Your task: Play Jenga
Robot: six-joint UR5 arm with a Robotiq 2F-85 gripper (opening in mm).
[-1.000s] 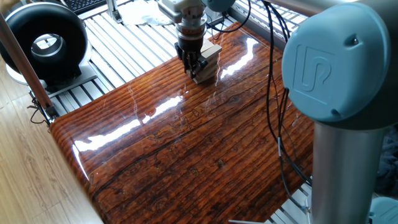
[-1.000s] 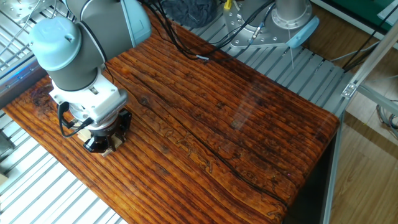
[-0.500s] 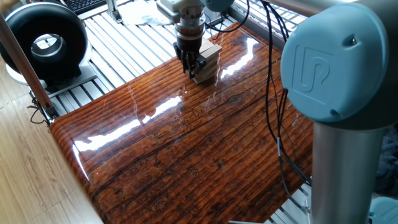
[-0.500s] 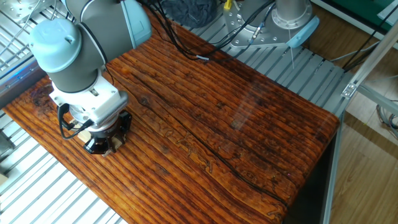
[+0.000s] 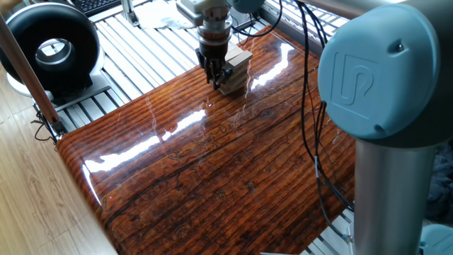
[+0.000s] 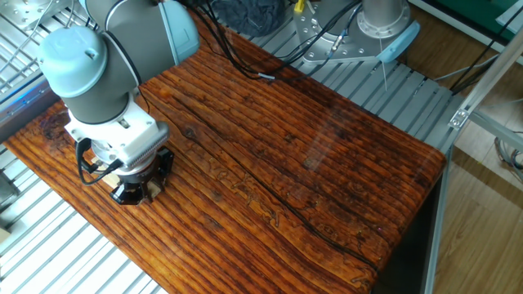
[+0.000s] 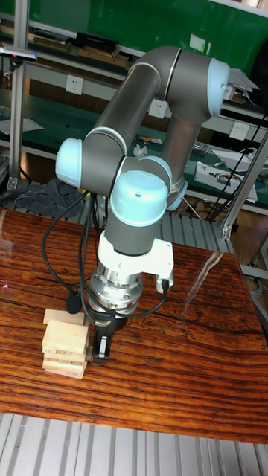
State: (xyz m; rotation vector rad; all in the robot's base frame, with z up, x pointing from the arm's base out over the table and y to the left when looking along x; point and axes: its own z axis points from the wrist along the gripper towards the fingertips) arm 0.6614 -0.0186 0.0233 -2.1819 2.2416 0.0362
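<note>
The claw (image 7: 99,343) was down at table level, right up against the side of the Jenga tower (image 7: 65,343), fingers pointing straight at the tabletop (image 5: 212,177). From the tall fixed view its dark fingers (image 7: 103,341) sat close together just beside the lower layers, but whether they pinched a block or only pressed against the stack, I could not tell; the wrist hid the tips in the other fixed view, and in the one fixed view they were too small to read.

The tower stood near one corner of the striped wooden table, close to its edge, a single stack and upright. Counting layers in the tall view, there looked to be about four or five, with the upper blocks shifted a little off the ones below. No loose block lay anywhere on the wood that I could see.

So one arm, one claw, one tower. My read was that a block was being worked at low in the stack and none was out yet.
</note>
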